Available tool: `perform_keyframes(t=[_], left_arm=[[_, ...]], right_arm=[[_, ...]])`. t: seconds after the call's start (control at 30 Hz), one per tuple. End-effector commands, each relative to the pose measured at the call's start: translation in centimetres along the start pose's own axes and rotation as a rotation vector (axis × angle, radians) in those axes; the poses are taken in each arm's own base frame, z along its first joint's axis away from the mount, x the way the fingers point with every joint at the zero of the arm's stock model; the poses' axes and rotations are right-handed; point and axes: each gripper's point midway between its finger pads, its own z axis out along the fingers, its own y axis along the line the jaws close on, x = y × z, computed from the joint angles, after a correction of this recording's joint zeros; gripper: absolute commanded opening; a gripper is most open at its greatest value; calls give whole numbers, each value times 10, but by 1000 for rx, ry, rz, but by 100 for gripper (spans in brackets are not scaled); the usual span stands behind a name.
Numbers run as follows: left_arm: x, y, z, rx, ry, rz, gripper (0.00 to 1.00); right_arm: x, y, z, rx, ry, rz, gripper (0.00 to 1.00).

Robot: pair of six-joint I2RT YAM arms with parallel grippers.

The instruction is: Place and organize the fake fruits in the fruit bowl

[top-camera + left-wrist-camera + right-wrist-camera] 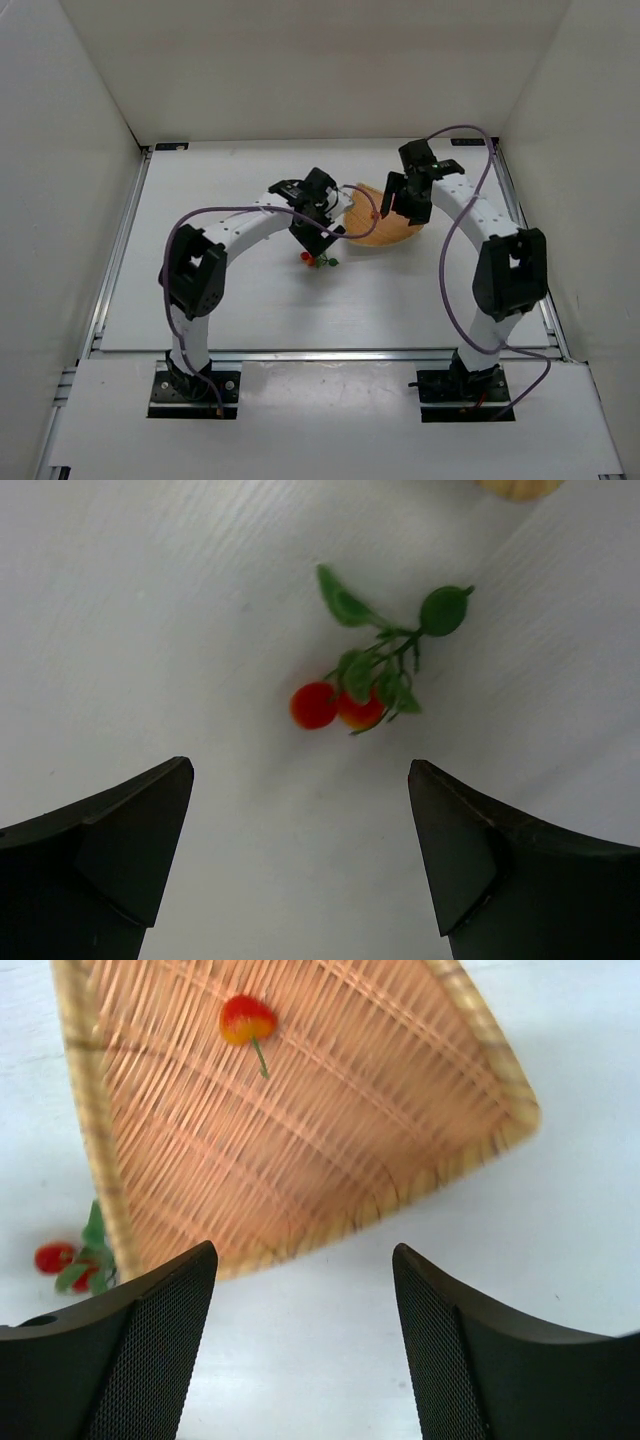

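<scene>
The white table is smooth and flat. The tan fruit bowl is woven, with round corners. My left gripper and right gripper gape wide, holding nothing. One round red cherry lies in the bowl. The leafy cluster lies on the table beside the bowl.

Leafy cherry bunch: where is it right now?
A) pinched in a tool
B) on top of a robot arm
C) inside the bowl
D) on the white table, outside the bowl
D: the leafy cherry bunch lies on the white table, outside the woven bowl, and nothing is gripping it.
</scene>
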Motion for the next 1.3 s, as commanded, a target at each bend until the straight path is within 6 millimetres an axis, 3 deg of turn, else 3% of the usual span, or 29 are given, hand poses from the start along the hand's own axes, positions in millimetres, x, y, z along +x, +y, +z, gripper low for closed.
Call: perform_keyframes(t=[0.0, 0.1, 0.27, 0.37, 0.5, 0.53, 0.63, 0.67, 0.77, 0.87, 1.03, 1.23, 1.27], left_arm=[[-14, -26, 6, 72, -15, 57, 100], [-12, -34, 22, 95, 13, 78, 100], [-6, -37, 48, 107, 63, 79, 100], [-4, -38, 55, 110, 75, 79, 93], [9, -36, 62, 113, 104, 70, 76], [9, -38, 61, 125, 101, 69, 65], [15, -37, 66, 134, 118, 58, 50], [16, -37, 63, 134, 116, 58, 41], [13, -35, 49, 128, 94, 58, 30], [9, -31, 31, 109, 66, 59, 12], [-4, -19, -11, 57, 38, 40, 10], [-54, -2, -70, -60, -123, 54, 10], [-74, 3, -81, -78, -195, 59, 10]], right_arm=[[-14, -9, -33, -19, -107, 26, 75], [-13, -24, -53, -23, -148, 55, 77], [-4, -42, -63, -8, -171, 105, 77], [-6, -45, -70, -16, -198, 115, 77], [-7, -45, -74, -21, -207, 115, 77], [-7, -45, -74, -21, -207, 115, 77], [-5, -46, -75, -21, -207, 115, 77], [-5, -46, -75, -21, -207, 115, 77], [-5, -46, -75, -21, -207, 115, 77], [-6, -45, -78, -25, -216, 116, 77], [-7, -46, -79, -22, -228, 126, 77], [-4, -60, -78, -9, -238, 175, 77], [-3, -63, -78, -7, -240, 196, 77]])
